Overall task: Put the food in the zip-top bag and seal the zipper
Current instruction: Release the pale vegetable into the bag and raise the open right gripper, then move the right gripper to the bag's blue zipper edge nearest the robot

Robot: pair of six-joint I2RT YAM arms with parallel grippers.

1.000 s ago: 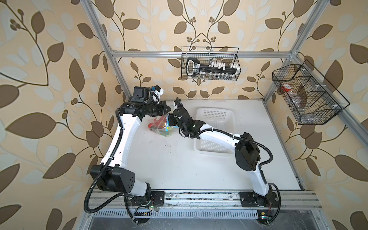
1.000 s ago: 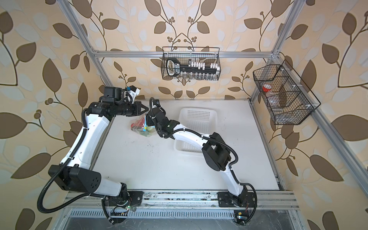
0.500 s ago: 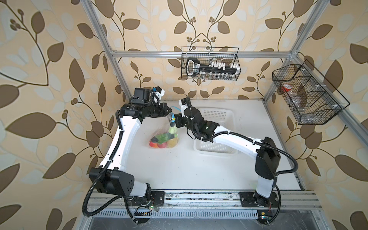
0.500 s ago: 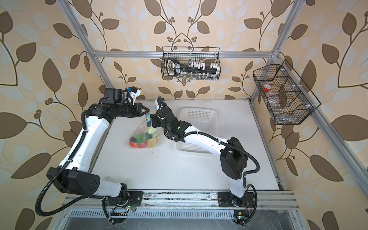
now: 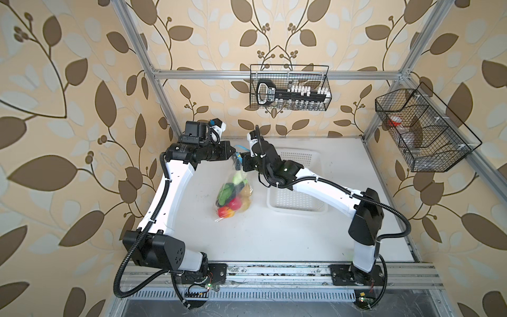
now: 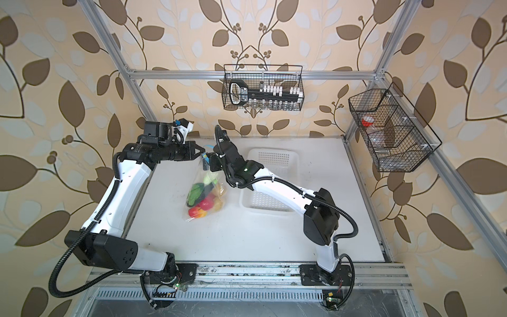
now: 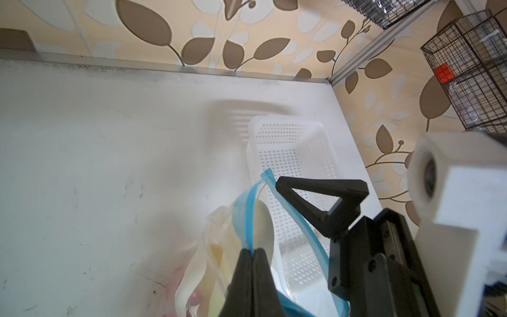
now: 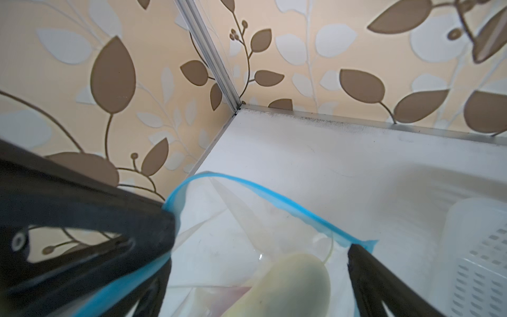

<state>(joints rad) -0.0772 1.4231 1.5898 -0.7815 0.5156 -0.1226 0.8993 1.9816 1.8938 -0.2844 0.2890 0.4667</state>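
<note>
Well, we think the first half of the job is done. All the food [image 5: 233,204] we can find sits inside the zip-top bag [image 6: 204,192], and we see none loose on the bench [image 5: 274,241]. The bag hangs just beside the white basket [image 5: 297,210], on the side where the left arm works. Its bottom seems to rest on the bench. The basket looks bare, though the right arm covers part of it.

What is left is the zipper [image 7: 249,214]. In the right wrist view the blue strip bends in a wide loop, so the bag's mouth is open and not yet sealed. The left hand [image 7: 251,251] is clenched tight on the strip, up above the bag. The right hand [image 8: 260,233] is spread wide and grasps nothing, but both its fingertips seem to touch the strip.

We looked for words to read. A black tool [image 5: 264,93] in the wire rack [image 5: 289,90] behind the basket has a pale label, but the letters are too small for us.
</note>
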